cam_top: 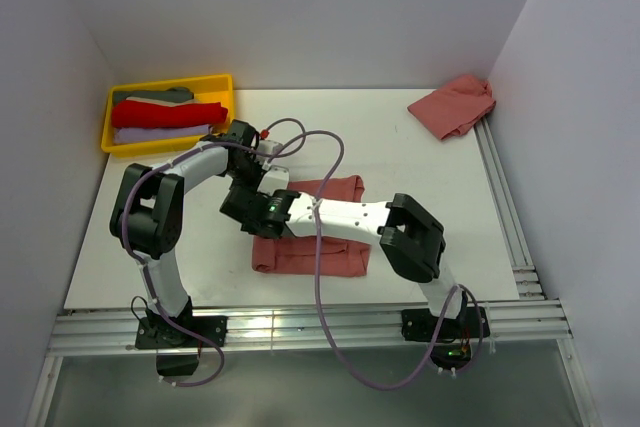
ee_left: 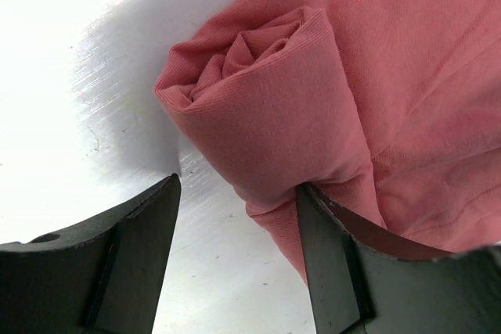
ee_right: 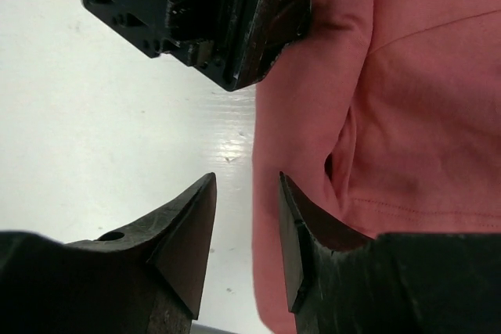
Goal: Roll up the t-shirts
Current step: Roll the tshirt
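One salmon t-shirt (cam_top: 325, 247) lies folded into a rough square in the middle of the table. Its left end is rolled up (ee_left: 266, 99). My left gripper (cam_top: 262, 175) (ee_left: 237, 184) hovers open just over that rolled end, its right finger (ee_left: 344, 263) touching the cloth and its left finger over bare table. My right gripper (cam_top: 245, 209) (ee_right: 246, 177) is open at the same left edge of the shirt (ee_right: 391, 115), one finger on the cloth and one over the table. A second t-shirt (cam_top: 455, 105) lies crumpled at the back right corner.
A yellow tray (cam_top: 222, 80) at the back left holds several folded garments. The left gripper's black body (ee_right: 203, 13) sits close above my right fingers. Walls enclose the table on three sides, and a metal rail (cam_top: 300, 327) runs along the front.
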`<state>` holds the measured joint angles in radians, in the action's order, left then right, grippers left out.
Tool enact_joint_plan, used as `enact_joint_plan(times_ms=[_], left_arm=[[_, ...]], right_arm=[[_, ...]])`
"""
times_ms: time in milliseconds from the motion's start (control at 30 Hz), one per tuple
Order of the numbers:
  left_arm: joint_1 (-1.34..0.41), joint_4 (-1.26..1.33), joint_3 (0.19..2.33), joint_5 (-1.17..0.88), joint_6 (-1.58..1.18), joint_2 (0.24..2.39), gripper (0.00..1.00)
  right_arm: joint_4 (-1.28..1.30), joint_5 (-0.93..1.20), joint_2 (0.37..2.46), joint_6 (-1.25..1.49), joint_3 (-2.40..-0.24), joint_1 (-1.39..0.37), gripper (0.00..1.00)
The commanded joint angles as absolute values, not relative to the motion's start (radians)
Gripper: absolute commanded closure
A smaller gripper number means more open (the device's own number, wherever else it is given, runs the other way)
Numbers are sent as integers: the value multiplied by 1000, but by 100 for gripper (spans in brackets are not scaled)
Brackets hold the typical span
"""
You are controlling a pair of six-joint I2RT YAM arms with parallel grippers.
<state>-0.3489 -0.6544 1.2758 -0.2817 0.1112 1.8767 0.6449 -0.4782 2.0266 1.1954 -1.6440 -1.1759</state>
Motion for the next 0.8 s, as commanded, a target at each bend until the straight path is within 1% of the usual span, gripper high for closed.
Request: enact_joint_plan(times_ms=[0,167,400,567,667,767], left_arm=[[-360,-635,1295,-262,121,1868,33],[-364,-637,1298,-278,127,1862,31],[-365,-653,1330,-293,126,1855,28],[-365,-672,1379,-305,112,1852,27],[-365,-673,1407,-305,101,1841,23],[-362,-678,1437,-305,92,1830,22]], right_arm=[[654,-497,2054,1157,-1684,-1181,56],[646,-480,2075,1149,-1669,-1177,56],[620,-468,2043,1180,-1551,-1175,54],[634,-465,2059,1178,-1543,-1175,51],[640,-462,2065,1177,-1546,-1175,49],[637,-459,2068,1170,-1546,-1175,46]])
